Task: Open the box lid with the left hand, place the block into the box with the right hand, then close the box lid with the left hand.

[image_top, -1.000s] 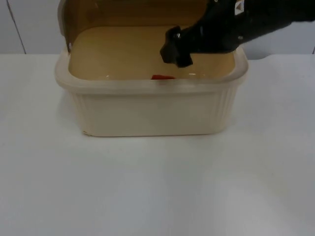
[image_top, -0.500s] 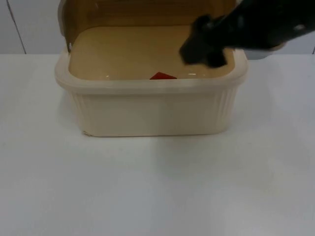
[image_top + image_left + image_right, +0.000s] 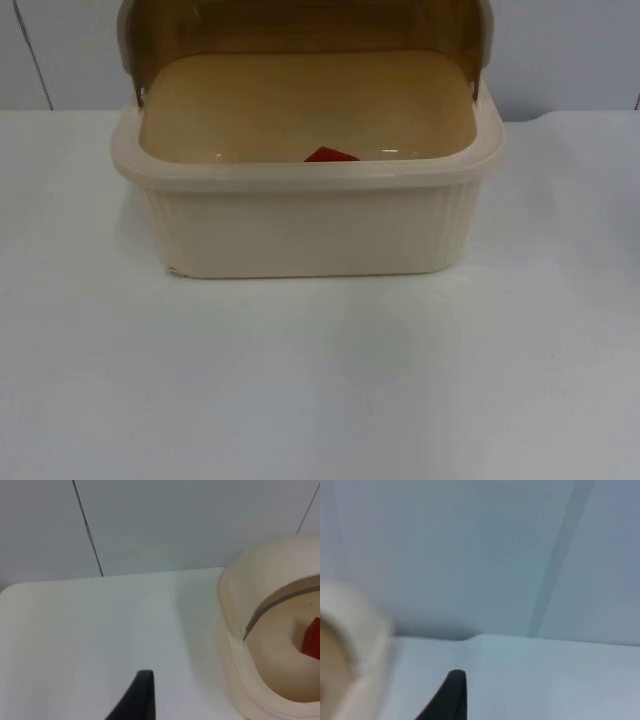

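White table [image 3: 320, 380], grey partition behind. Top view: cream box [image 3: 305, 225], lid [image 3: 300, 25] up, red block [image 3: 331, 155] inside at near wall, axis unclear. Left wrist view: left gripper [image 3: 137, 700] beside box, grip state unclear. Right wrist view: right gripper [image 3: 451, 696] near box, same.

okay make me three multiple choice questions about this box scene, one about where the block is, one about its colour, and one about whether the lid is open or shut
1. Where is the block?
A. On the table in front of the box
B. Inside the box
C. On top of the lid

2. What colour is the block?
A. Red
B. Blue
C. Green

3. What state is the lid in?
A. Shut flat on the box
B. Lying off on the table
C. Raised open at the back

Answers:
1 B: the block lies on the floor of the box, behind its front wall.
2 A: it shows red in the top view and the left wrist view.
3 C: the lid stands up behind the open box.
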Robot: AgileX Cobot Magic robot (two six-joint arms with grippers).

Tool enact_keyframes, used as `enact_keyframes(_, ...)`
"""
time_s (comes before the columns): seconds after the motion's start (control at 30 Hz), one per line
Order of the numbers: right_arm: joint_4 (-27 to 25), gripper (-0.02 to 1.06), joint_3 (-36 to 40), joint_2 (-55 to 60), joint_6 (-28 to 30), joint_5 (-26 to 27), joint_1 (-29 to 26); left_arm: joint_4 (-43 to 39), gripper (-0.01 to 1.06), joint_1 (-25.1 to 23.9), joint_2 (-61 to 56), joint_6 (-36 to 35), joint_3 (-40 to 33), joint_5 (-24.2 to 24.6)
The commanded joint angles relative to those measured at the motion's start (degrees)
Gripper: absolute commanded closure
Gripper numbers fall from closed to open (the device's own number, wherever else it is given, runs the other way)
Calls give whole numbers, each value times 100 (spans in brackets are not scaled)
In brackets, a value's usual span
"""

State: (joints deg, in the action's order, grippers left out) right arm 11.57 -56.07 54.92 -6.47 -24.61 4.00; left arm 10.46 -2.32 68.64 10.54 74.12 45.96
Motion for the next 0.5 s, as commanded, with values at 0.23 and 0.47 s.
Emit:
enact_keyframes(0.23, -18, 1, 25, -719, 132, -460, -977, 122, 1, -2, -1, -27, -19, -41)
enact_keyframes(0.47, -9, 1, 25, -719, 59, -450, -948, 134, 1, -2, -1, -109, -19, -41)
